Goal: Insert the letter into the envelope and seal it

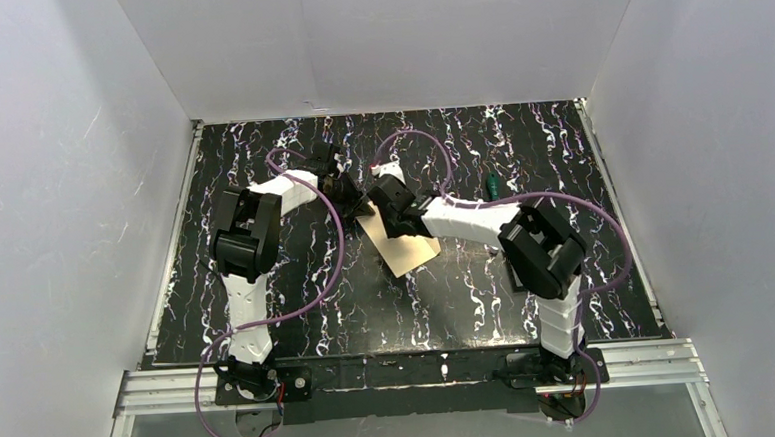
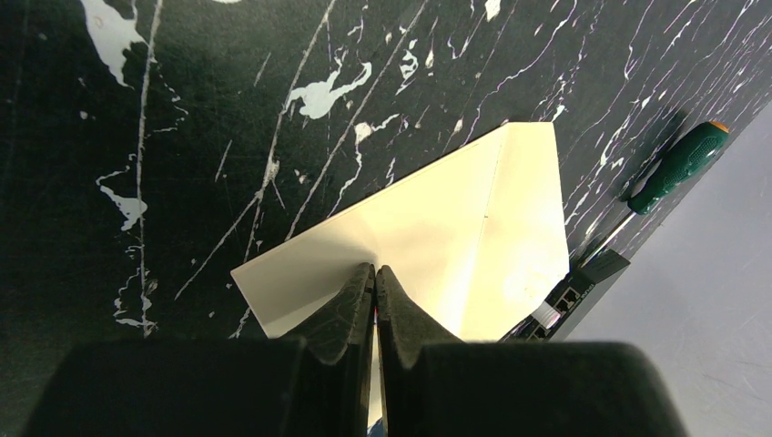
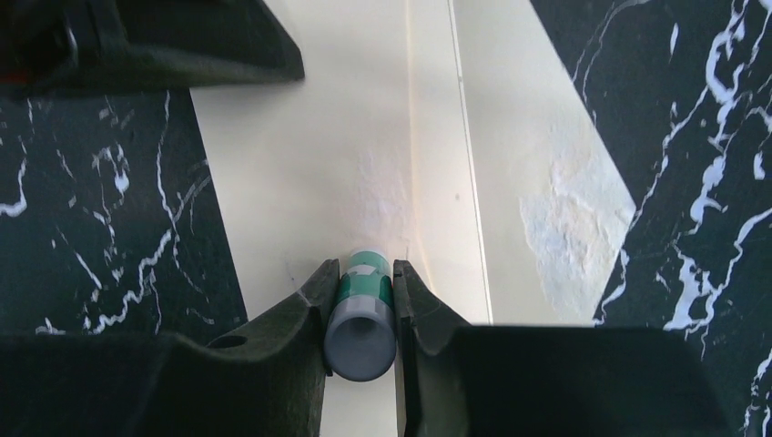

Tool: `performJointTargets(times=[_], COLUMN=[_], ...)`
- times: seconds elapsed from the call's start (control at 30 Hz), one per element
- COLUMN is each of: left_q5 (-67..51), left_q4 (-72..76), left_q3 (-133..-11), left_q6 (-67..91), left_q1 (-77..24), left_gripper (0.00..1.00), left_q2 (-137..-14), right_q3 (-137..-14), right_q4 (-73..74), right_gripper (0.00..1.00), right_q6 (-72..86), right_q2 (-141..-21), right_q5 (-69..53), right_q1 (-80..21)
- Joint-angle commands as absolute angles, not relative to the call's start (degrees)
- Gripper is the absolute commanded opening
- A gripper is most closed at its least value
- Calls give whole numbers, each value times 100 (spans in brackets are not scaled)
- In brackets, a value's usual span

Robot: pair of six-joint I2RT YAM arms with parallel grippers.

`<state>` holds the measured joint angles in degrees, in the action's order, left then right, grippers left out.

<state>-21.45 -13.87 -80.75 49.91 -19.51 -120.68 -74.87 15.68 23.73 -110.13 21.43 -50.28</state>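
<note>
Cream envelope [image 2: 455,228] lies mid black marbled table [image 1: 298,313]; left gripper [image 2: 375,276] has its fingers squeezed together on the envelope's far edge, a sliver of paper between them; right gripper [image 3: 361,273] is clamped round a green-and-grey glue stick [image 3: 361,319], tip against the envelope

Pale cream envelope [image 2: 428,237], pointed flap open, lying flat, centre
</note>
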Motion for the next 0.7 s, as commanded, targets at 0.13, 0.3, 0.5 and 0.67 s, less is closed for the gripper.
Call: performJointTargets(times=[0.13, 0.3, 0.5, 0.67], left_q5=[-1652, -1667, -1635, -1723], left_q4=[-1927, -1934, -1910, -1809], left_q3=[-8013, -8037, -8036, -8055], left_q6=[4755, 4732, 4768, 4770], left_q1=[-1920, -1911, -1899, -1890], left_gripper=[3, 3, 3, 3], left_q2=[-12418, -12411, -12430, -12394], right_q3=[-8173, -7932, -7039, -7209], right_q4=[2046, 2192, 2454, 2754], right_gripper=[1, 1, 1, 1], right_q6=[2380, 2392, 2400, 2469], right_q2=[-12194, -11911, -11038, -10695], right_q5=[2269, 2060, 1246, 1042], right_q1=[-4762, -4755, -4755, -4688])
